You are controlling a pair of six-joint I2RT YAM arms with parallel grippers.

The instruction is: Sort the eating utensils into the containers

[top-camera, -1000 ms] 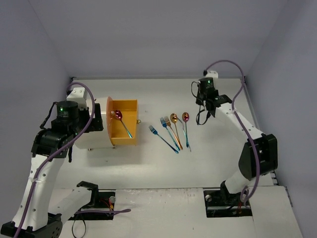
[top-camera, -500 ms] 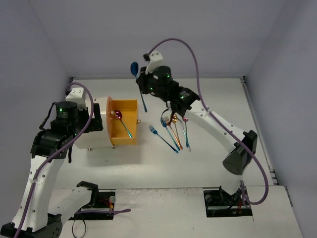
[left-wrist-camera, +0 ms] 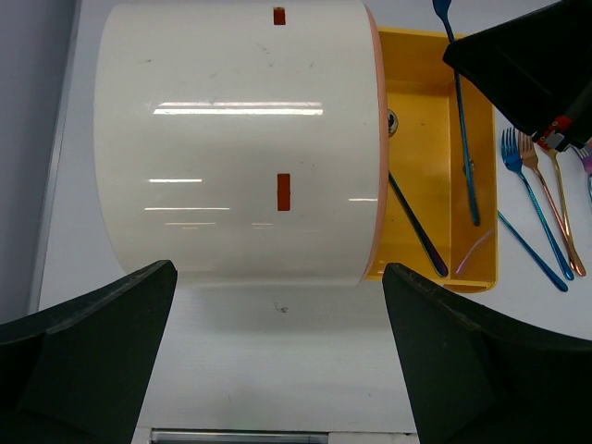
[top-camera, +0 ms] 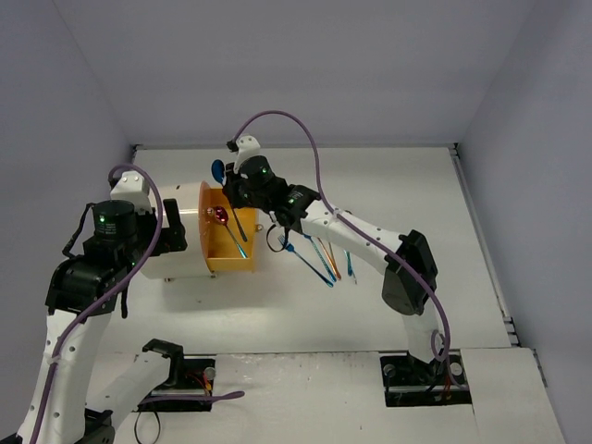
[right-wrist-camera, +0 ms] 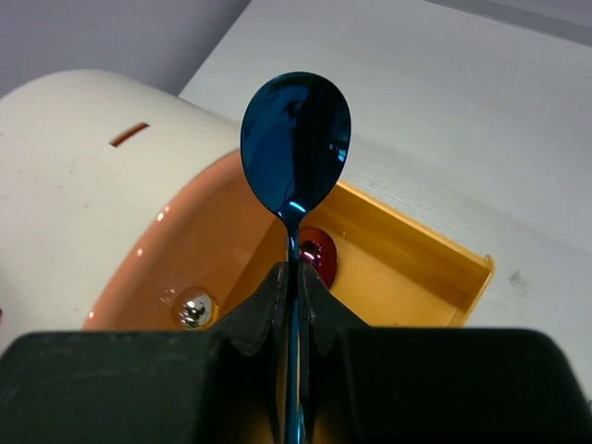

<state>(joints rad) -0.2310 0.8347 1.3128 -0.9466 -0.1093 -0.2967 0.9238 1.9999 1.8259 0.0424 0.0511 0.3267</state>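
The blue spoon point(right-wrist-camera: 296, 129) hangs bowl-up over the open orange drawer point(right-wrist-camera: 435, 268). The right gripper point(right-wrist-camera: 294, 287) is pinched tight on its neck just below the bowl. Its handle points down and nearward into the drawer, probably so that it drops lengthwise. One purple-red spoon point(right-wrist-camera: 317, 252) already lies inside, so spoons seem to belong here.

The drawer slides out to the right of one cream cabinet point(left-wrist-camera: 231, 148). The left gripper point(left-wrist-camera: 277, 268) hovers above the cabinet's near side with its fingers spread wide and holding nothing, perhaps ready to steady it.

Right of the drawer, at least four loose utensils point(left-wrist-camera: 514, 153) lie on the table point(top-camera: 370, 176), forks among them. The right arm covers part of the row.
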